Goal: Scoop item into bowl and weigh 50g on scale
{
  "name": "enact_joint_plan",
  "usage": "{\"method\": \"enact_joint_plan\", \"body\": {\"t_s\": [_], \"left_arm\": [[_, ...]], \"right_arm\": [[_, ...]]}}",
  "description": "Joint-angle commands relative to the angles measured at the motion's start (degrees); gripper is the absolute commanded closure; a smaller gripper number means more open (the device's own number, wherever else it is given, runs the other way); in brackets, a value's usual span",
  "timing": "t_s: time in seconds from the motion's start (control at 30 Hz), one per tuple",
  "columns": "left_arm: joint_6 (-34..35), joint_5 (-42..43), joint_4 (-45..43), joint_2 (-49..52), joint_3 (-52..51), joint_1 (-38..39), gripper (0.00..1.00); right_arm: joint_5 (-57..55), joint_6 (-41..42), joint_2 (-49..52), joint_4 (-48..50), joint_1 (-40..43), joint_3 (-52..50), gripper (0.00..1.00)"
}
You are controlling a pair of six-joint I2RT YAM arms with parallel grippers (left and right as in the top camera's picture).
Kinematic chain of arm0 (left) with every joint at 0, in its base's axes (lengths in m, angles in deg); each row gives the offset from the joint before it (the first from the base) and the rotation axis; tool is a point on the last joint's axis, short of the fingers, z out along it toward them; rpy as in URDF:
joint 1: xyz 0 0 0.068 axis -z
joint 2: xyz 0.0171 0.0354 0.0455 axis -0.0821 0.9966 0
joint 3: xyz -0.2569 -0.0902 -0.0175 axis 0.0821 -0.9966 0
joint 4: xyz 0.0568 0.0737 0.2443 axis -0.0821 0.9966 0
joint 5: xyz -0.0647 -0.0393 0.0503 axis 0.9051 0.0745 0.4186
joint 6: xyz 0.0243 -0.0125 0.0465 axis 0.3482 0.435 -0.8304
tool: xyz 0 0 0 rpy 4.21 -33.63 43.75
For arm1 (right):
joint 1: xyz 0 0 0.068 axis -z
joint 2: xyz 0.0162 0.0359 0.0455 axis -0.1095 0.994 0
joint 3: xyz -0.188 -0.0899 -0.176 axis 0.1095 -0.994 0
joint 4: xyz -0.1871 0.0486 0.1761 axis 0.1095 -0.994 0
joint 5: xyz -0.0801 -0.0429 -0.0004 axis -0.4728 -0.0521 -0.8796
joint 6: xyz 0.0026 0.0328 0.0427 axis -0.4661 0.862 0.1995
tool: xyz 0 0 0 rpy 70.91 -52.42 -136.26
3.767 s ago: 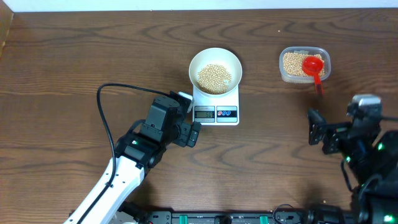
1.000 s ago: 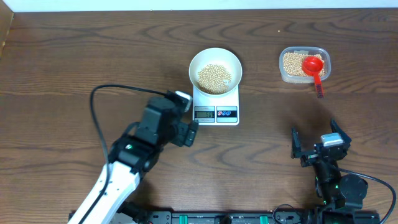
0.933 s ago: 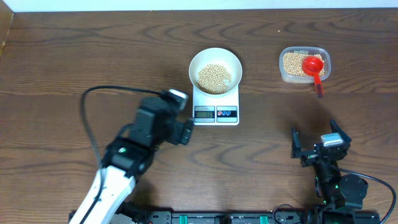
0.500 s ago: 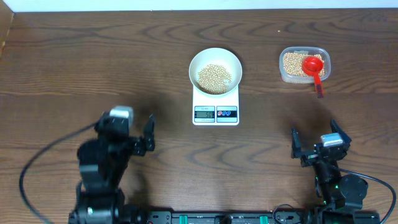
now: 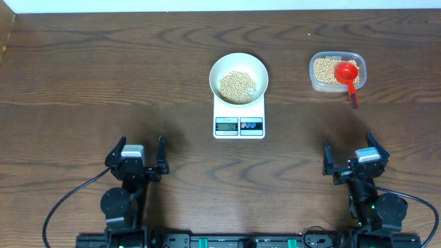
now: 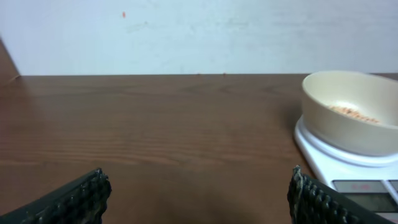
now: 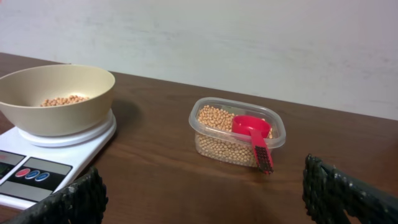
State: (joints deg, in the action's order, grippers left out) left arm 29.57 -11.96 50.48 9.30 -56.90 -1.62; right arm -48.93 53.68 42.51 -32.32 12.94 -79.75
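The white bowl [image 5: 238, 76] holds a layer of beige beans [image 5: 238, 85] and stands on the white scale [image 5: 239, 117], whose display and buttons face the front. The bowl also shows in the left wrist view [image 6: 350, 112] and the right wrist view [image 7: 56, 98]. A clear plastic tub [image 5: 337, 71] at the back right holds more beans, with a red scoop [image 5: 347, 73] resting in it; both show in the right wrist view [image 7: 236, 130]. My left gripper [image 5: 135, 153] is open and empty near the front left. My right gripper [image 5: 351, 155] is open and empty near the front right.
The dark wooden table [image 5: 103, 83] runs to a pale wall at the back. A black cable [image 5: 65, 203] trails from the left arm at the front edge. The scoop's handle [image 5: 353, 95] sticks out over the tub's front rim.
My left arm has pulled back from beside the scale to the front left of the table. My right arm had drawn back earlier and has moved down since. Bowl, scale and tub have not moved.
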Motion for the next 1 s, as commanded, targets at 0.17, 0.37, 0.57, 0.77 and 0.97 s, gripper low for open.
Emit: {"method": "enact_joint_plan", "body": {"t_s": [0.17, 0.37, 0.57, 0.77, 0.97], "left_arm": [[-1.7, -5.8, 6.1, -5.4, -0.9, 1.4, 0.07], [-1.6, -6.2, 6.0, -5.2, -0.9, 2.3, 0.07], [-1.6, -6.2, 6.0, -4.4, -0.9, 2.3, 0.07], [-1.6, -6.2, 6.0, -4.0, -0.9, 2.3, 0.07], [-1.6, -6.2, 6.0, -4.0, -0.9, 2.3, 0.07]], "right_arm": [[0.4, -0.8, -0.4, -0.3, -0.3, -0.1, 0.01], [0.4, -0.8, -0.4, -0.3, -0.3, -0.1, 0.01], [0.3, -0.8, -0.4, -0.3, -0.4, -0.1, 0.01], [0.4, -0.8, -0.4, -0.3, -0.3, -0.1, 0.01], [0.3, -0.8, -0.4, -0.3, -0.3, -0.1, 0.01]]}}
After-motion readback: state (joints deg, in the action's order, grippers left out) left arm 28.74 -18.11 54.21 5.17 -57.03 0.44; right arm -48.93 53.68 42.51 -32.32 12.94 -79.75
